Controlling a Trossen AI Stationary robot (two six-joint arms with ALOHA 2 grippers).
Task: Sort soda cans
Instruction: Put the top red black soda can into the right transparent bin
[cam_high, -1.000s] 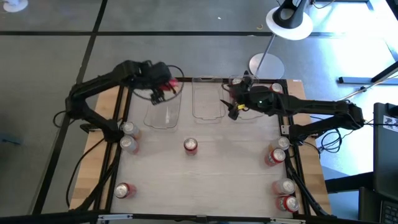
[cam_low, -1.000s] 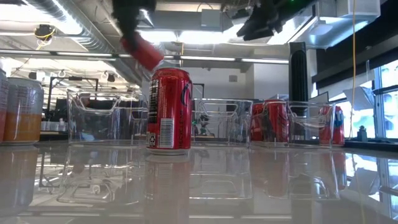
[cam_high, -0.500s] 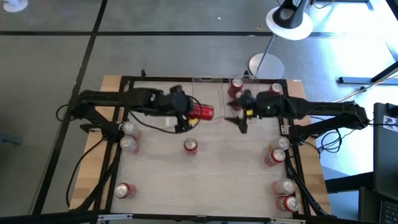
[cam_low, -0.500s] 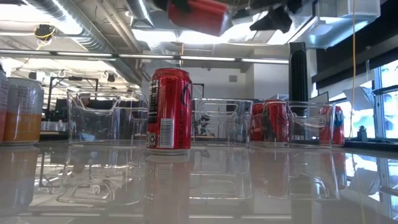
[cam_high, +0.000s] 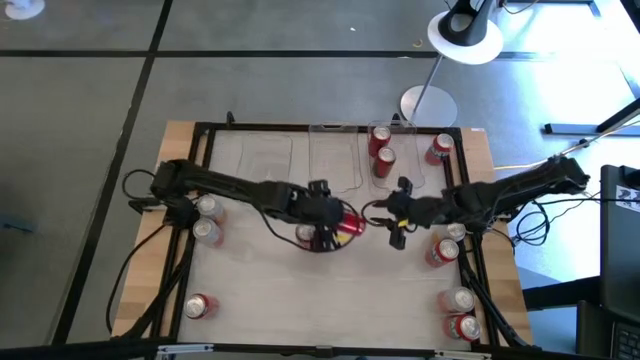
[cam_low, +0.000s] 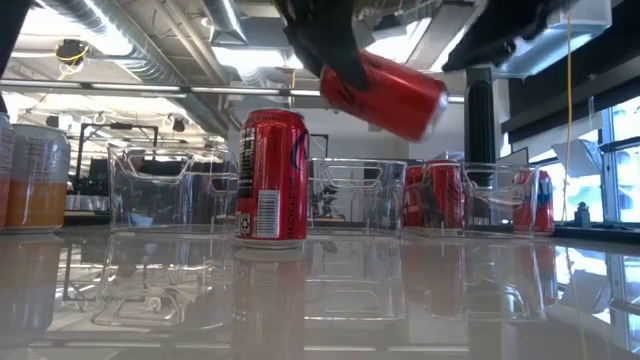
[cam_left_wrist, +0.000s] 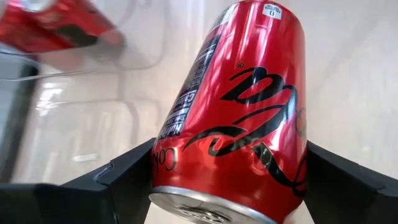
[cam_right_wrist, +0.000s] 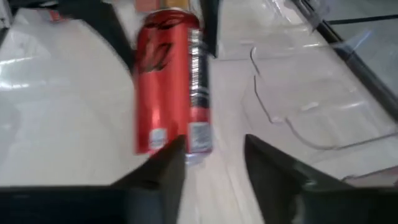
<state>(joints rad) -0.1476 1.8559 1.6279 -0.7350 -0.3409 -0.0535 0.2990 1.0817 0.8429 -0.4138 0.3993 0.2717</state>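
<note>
My left gripper (cam_high: 340, 222) is shut on a red soda can (cam_left_wrist: 242, 106) above the table's middle. In the low view this can (cam_low: 385, 92) hangs tilted in the air. Beside it a second red can (cam_low: 272, 175) stands on its base on the table, partly under my left arm (cam_high: 304, 234). My right gripper (cam_high: 398, 222) hovers just right of the held can, pointing at it. Its fingers stand apart (cam_right_wrist: 211, 146) with nothing between them, and the held can (cam_right_wrist: 168, 87) shows beyond them. My left gripper pinches the can's side wall (cam_left_wrist: 171, 162) between its two fingers, at the end with the silver top nearest the wrist. The fingers come slanting down from the table's left and lie along the can. The can is lifted clear, its free end tipped lower toward the right.
Three clear bins (cam_high: 335, 165) line the far edge; the right one holds two red cans (cam_high: 381, 148). Another can (cam_high: 440, 148) stands at the far right. More cans stand along the left edge (cam_high: 206, 220) and the right edge (cam_high: 448, 245). Bare tabletop lies toward the near edge.
My left gripper has carried the can from above the far-left bin toward the table's middle and near edge, sinking. The can has turned so that its free end now points right and down. My right gripper has drawn back from the far bins toward the near edge.
</note>
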